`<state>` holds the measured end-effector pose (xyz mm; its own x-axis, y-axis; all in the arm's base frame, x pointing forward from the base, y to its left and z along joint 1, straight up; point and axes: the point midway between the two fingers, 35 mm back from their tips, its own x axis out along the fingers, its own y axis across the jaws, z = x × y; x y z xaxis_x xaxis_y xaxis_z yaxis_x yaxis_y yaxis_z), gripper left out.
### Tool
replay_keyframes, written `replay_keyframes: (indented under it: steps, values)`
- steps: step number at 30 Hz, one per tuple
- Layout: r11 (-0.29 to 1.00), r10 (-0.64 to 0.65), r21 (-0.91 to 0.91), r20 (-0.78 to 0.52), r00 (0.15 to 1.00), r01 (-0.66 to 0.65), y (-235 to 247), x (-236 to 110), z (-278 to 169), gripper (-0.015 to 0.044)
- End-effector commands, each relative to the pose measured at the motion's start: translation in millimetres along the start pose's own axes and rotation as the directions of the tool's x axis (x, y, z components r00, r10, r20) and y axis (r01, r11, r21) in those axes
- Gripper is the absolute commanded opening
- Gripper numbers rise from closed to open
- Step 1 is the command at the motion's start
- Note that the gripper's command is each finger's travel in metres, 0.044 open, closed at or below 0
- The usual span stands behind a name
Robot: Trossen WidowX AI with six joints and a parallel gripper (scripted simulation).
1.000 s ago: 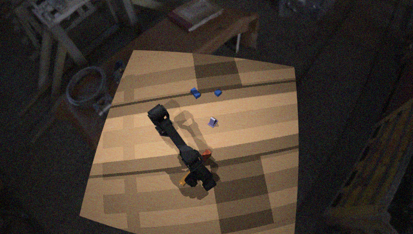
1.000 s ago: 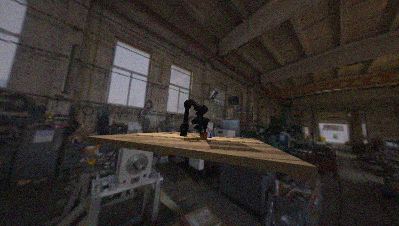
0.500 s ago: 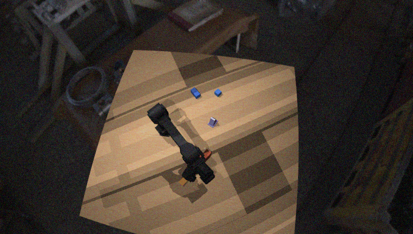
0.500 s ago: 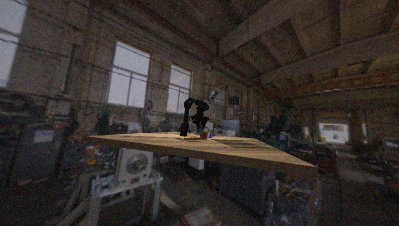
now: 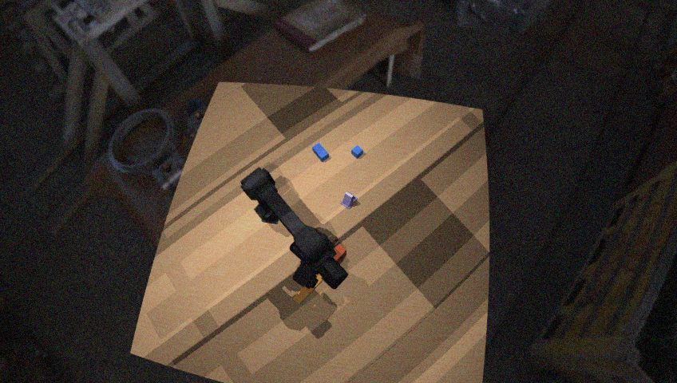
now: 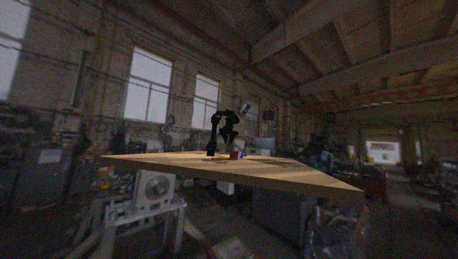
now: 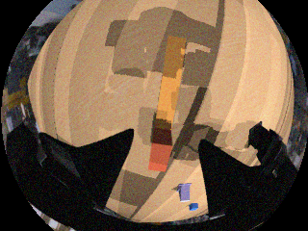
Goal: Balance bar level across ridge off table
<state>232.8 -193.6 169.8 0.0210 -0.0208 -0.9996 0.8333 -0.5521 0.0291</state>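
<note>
An orange bar (image 5: 302, 294) (image 7: 168, 90) (image 6: 221, 158) lies low on the wooden table (image 5: 223, 142) (image 6: 289, 176). Its near end reaches a small red block (image 5: 338, 251) (image 7: 160, 157) (image 6: 234, 154). I cannot tell whether that end carries the block, rests on it or only lies against it. My gripper (image 5: 320, 278) (image 6: 228, 137) (image 7: 167, 139) is open and empty. It hangs well above the table, over the bar's end near the red block. In the wrist view both fingers stand wide on either side of the bar. The arm hides part of the bar in the overhead view.
Two blue blocks (image 5: 320, 152) (image 5: 357, 151) lie at the far side of the table. A small purple ridge (image 5: 349, 200) (image 7: 185, 192) stands between them and the red block. The arm's base (image 5: 258, 183) stands left of the middle.
</note>
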Motion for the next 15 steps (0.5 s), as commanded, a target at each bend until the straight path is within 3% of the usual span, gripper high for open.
replay_keyframes:
  steps: [1,15]
  values:
    - [1.000,-0.001,-0.009,-0.003,1.000,0.001,0,3,-1,0.0315]
    - [1.000,-0.001,-0.009,-0.003,1.000,0.001,-1,92,-1,0.0315]
